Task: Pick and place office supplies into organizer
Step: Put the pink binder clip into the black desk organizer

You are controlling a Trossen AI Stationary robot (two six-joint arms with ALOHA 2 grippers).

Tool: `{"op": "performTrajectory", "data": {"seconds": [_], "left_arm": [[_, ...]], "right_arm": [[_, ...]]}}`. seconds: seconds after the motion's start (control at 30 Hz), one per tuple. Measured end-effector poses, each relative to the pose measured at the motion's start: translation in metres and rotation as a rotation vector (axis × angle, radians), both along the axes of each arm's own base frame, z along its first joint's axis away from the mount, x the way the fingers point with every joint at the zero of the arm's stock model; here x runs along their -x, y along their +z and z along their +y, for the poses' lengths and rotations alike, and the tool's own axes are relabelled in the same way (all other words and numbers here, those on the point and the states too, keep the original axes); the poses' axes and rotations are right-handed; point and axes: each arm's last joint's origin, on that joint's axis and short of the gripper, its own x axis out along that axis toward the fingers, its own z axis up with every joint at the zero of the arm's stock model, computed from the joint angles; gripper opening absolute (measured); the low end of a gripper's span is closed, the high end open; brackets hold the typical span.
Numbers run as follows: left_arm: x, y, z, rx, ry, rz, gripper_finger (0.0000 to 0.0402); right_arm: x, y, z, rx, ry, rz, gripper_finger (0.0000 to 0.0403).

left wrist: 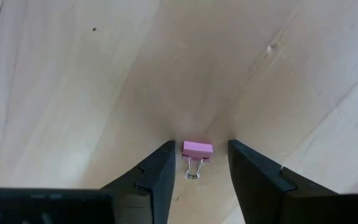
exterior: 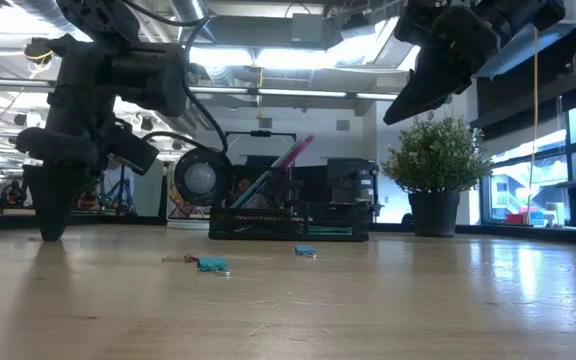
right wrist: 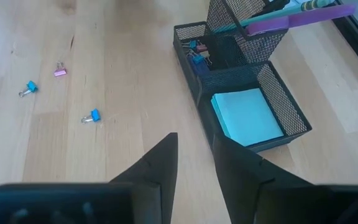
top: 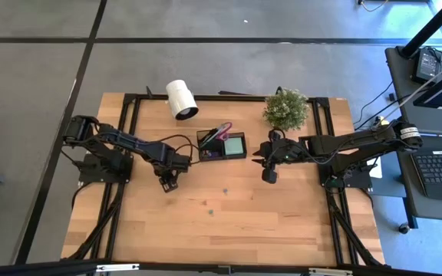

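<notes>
A small pink binder clip (left wrist: 197, 149) lies flat on the wooden table, its wire handles (left wrist: 192, 172) pointing toward my wrist. My left gripper (left wrist: 201, 144) points straight down over it, open, one finger on either side and a gap to each. It stands left of the table's middle (top: 167, 185). The black mesh organizer (top: 221, 144) holds a mint sticky pad (right wrist: 247, 116), several clips (right wrist: 197, 52), and pens and purple scissors (right wrist: 303, 17) in its tall section. My right gripper (right wrist: 194, 139) hangs above the table, right of the organizer (top: 268, 175), open and with nothing between its fingers.
Two blue binder clips (right wrist: 92, 116) (right wrist: 30, 88) and another pink one (right wrist: 59, 70) lie loose on the table in front of the organizer. A white lamp stands at the back, left of the middle, and a potted plant (top: 285, 109) stands at the far right.
</notes>
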Motion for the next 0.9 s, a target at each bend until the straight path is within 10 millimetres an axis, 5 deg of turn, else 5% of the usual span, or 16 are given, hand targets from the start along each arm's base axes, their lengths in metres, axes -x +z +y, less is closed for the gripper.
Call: {"op": "performTrajectory", "data": {"seconds": [0.57,0.9], "left_arm": [[-0.0004,0.0001,0.0001,-0.002,-0.01,-0.003,0.0064],[-0.0007,0.0,0.0001,-0.002,0.009,-0.006,0.0058]], "right_arm": [[0.0,0.0,-0.0001,-0.012,-0.01,-0.003,0.0107],[0.0,0.0,0.0,-0.011,-0.01,-0.002,0.0107]]}}
